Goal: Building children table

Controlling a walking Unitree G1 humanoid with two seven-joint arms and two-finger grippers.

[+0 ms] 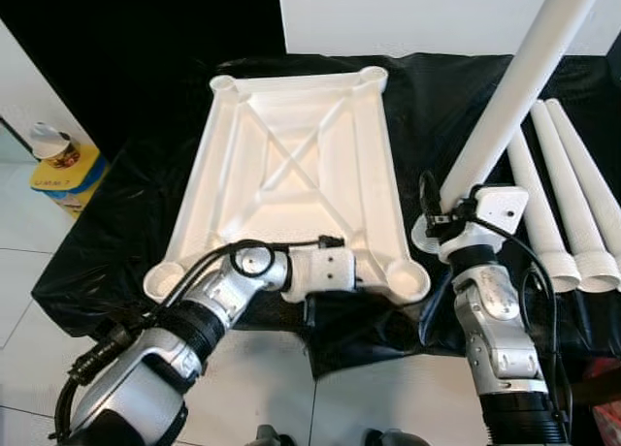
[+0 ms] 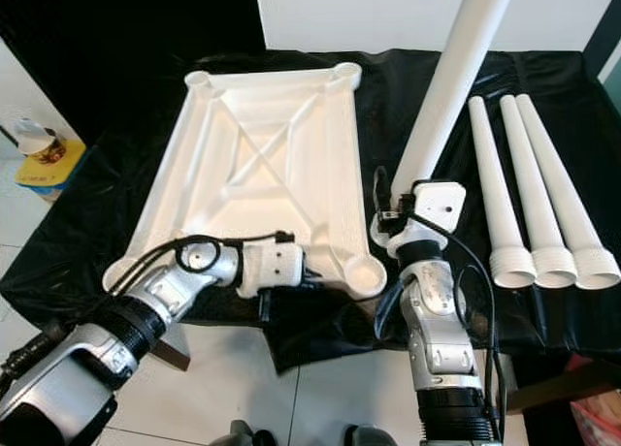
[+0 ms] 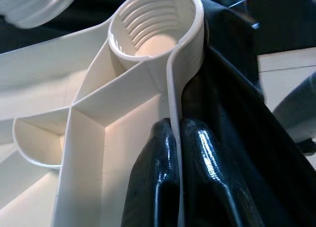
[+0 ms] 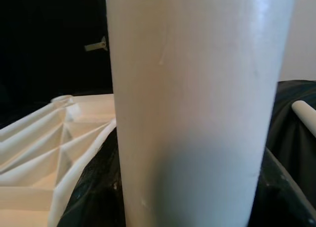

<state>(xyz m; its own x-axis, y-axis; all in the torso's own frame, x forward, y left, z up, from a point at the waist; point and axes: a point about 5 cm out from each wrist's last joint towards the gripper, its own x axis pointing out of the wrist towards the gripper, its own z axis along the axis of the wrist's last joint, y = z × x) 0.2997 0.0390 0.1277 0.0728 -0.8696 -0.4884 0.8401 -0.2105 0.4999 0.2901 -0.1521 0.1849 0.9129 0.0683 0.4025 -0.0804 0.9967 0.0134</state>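
The white tabletop [image 1: 291, 175] lies upside down on a black cloth, ribs facing up, with a round socket at each corner. My left gripper [image 3: 178, 131] is shut on its near rim, one black finger on each side of the thin wall, just short of the threaded near-right socket [image 3: 153, 29]. My right gripper [image 1: 444, 223] is shut on the thick end of a white table leg [image 1: 514, 87], which rises tilted up and to the right. The leg's base hangs beside the near-right socket [image 1: 408, 276], slightly to its right.
Three more white legs [image 1: 568, 194] lie side by side on the cloth at the right. A yellow container [image 1: 63, 170] stands on the floor at the left. A white panel [image 1: 408, 15] rises behind the table. The near table edge borders pale floor tiles.
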